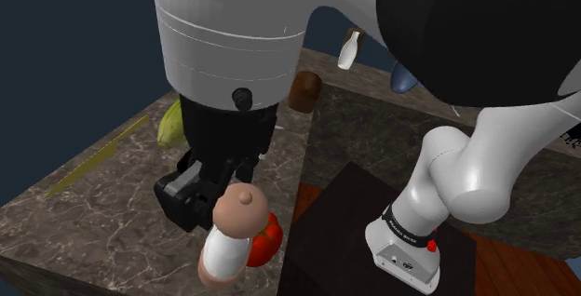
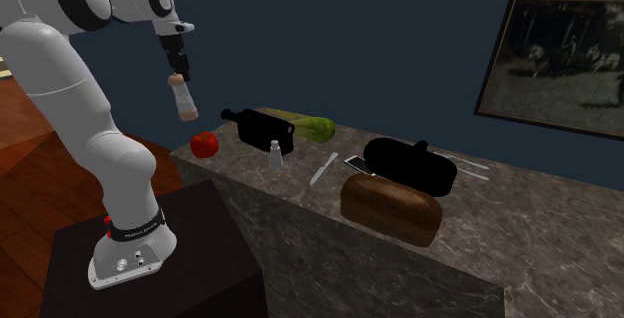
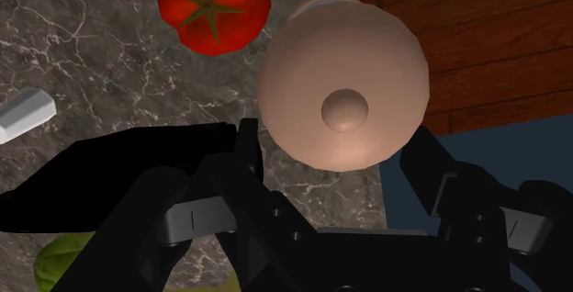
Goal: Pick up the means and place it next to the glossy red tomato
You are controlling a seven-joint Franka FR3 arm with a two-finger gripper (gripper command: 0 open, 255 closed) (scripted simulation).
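My gripper [image 2: 180, 71] is shut on a bottle-shaped thing [image 2: 183, 99] with a white body and a rounded pinkish-tan top. It hangs tilted in the air over the corner of the marble counter [image 2: 300, 206], above the red tomato [image 2: 204, 144]. In the shoulder view the bottle [image 1: 231, 238] sits under the gripper [image 1: 223, 201], with the tomato [image 1: 265, 238] just behind it. The wrist view looks down on the bottle's pinkish top [image 3: 342, 93], clasped between the black fingers [image 3: 246, 157], and the tomato [image 3: 214, 5] lies on the counter beyond it.
Along the counter lie a black bottle [image 2: 262, 126], a green vegetable [image 2: 312, 127], a small white bottle [image 2: 275, 153], a knife [image 2: 322, 171], a black pot-like thing [image 2: 412, 164] and a brown loaf [image 2: 390, 209]. The dark stand [image 2: 190, 256] adjoins the counter's end, near the tomato.
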